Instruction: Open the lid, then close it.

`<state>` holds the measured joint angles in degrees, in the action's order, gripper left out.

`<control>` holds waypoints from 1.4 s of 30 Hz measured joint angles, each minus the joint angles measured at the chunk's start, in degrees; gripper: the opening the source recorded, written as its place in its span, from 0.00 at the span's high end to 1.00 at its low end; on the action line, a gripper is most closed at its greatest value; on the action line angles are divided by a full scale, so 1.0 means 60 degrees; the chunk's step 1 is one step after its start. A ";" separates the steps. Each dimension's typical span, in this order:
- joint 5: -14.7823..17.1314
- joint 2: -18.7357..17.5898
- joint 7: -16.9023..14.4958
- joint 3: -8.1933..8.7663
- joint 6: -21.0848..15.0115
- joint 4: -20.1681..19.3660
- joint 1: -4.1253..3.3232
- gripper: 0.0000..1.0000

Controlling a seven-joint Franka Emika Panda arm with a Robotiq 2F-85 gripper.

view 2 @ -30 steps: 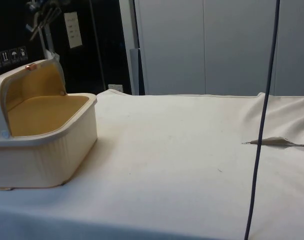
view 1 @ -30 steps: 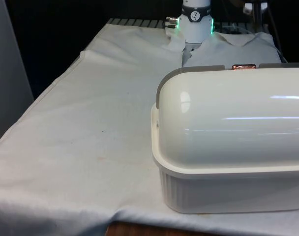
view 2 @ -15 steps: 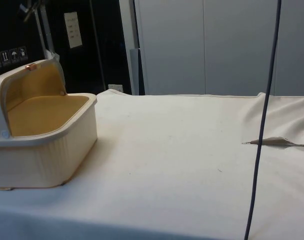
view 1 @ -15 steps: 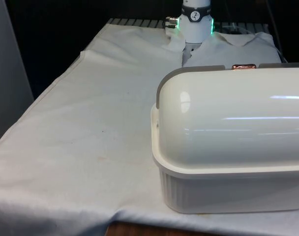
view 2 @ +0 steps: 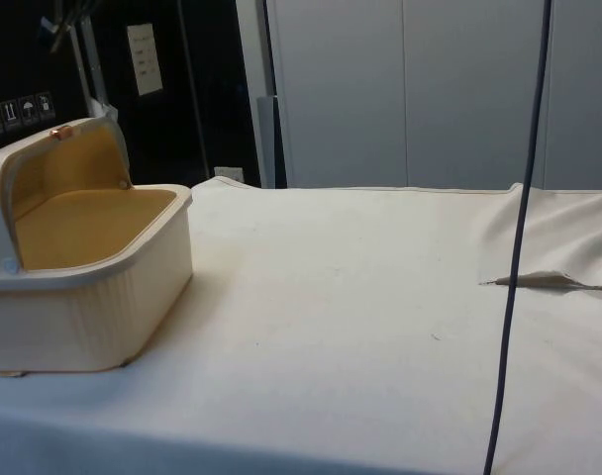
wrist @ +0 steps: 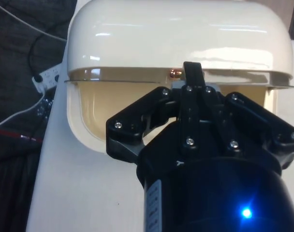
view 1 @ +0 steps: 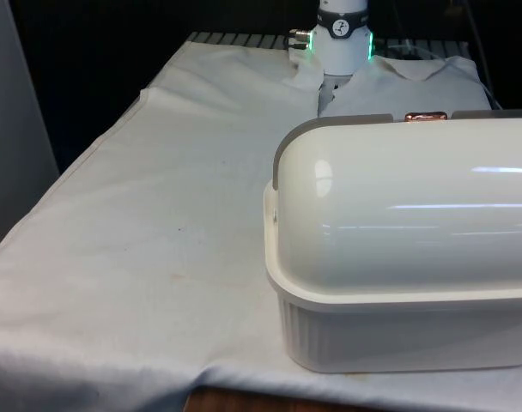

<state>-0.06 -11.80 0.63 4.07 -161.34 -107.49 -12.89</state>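
A white cloth covers the surface [view 1: 158, 215], which runs back to black curtains in the front view and has pale cabinet doors [view 2: 430, 89] behind it in the side view. A thin dark cable [view 2: 519, 247] hangs down across the side view, in front of a rumpled fold in the cloth.

The bread box [view 1: 398, 335], cream with a ribbed base, stands on the front view's right, close to the near edge of the surface, its rounded back turned to that camera. Its lid [view 1: 398, 197] is rolled up and back over the top, with a grey edge band at its end and a small copper knob [view 1: 425, 116] at the crest. The robot's white base [view 1: 341, 39] stands at the far end beyond the box.

From the side, the box [view 2: 93, 317] is open: the lid [view 2: 44, 158] arches over the rear half and the yellowish inside lies bare, with the knob [view 2: 56, 132] on the lid's raised rim.

In the wrist view the black end effector [wrist: 193, 72], hanging well above the box, overlaps the rim of the raised lid [wrist: 176, 34], with the knob [wrist: 174, 73] just beside its tip. Its fingers appear drawn together into one narrow column with nothing between them, though the angle makes this hard to confirm; the tip is not touching the knob. Loose wires [wrist: 21, 125] lie on dark flooring beyond the surface's edge.
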 measured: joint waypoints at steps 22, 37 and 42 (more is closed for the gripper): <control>0.0000 -0.0124 -0.0010 -0.0048 0.0372 0.0191 -0.0010 0.24; 0.0000 -0.1012 -0.0010 -0.0057 0.0372 0.1203 -0.0010 0.00; 0.0000 -0.1241 -0.0010 -0.0057 0.0372 0.1490 0.0000 0.00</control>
<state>-0.06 -19.25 0.57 3.72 -159.11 -98.55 -12.89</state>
